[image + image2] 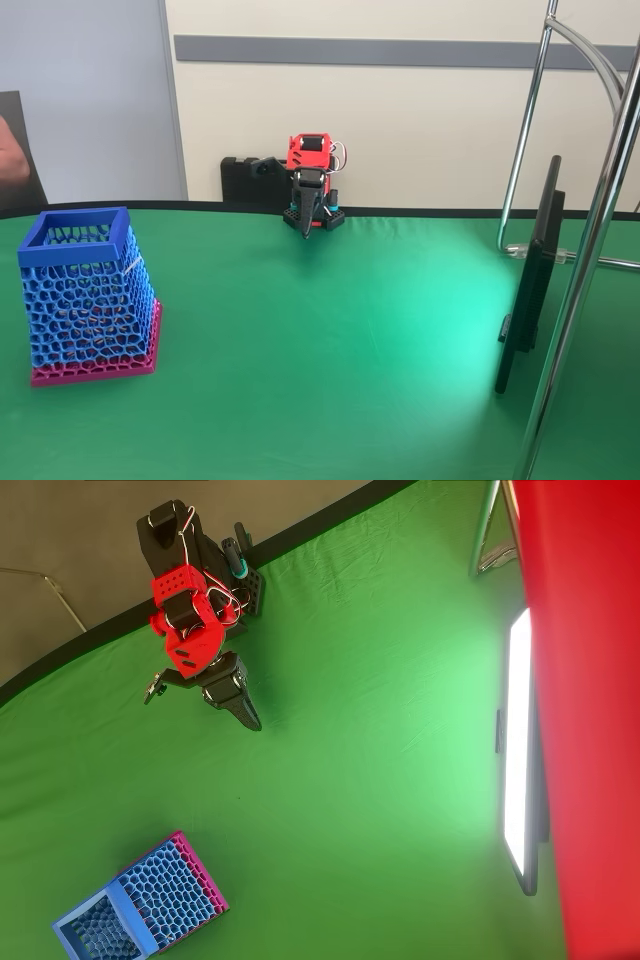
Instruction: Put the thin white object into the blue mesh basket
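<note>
The blue mesh basket [85,290] stands upright on its magenta base at the left of the green table; the overhead view has the basket [140,905] at the bottom left. A short pale sliver [134,262] shows against the basket's upper right edge. It may be the thin white object, but it is too small to tell. My gripper [305,232] hangs folded at the arm's red and black base at the back of the table, far from the basket. Its dark fingers point down, closed together with nothing between them. From overhead, the gripper [252,720] points toward the table's middle.
A dark flat panel on a stand [530,290] and chrome tubes [590,250] rise at the right. The panel [518,750] glows white in the overhead view. A person's arm [10,155] shows at the far left edge. Green cloth [330,340] covers the table.
</note>
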### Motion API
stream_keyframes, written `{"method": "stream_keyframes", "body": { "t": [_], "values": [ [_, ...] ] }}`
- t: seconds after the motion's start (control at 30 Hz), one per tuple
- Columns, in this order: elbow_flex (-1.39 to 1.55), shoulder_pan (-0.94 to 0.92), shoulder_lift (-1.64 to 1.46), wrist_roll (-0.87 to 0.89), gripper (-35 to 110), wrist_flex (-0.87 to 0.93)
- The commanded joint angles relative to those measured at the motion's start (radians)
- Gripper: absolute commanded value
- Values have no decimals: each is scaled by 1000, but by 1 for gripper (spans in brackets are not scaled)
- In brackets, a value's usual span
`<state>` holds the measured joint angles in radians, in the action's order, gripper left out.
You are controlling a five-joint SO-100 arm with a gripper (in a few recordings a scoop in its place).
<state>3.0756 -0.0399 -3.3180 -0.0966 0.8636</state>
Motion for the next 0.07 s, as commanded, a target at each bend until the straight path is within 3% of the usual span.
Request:
{"method": "stream_keyframes", "body": {
  "t": [0.0, 0.03],
  "values": [
    [8, -6, -8, 3, 1, 2],
    [8, -6, -8, 3, 1, 2]
  ]
}}
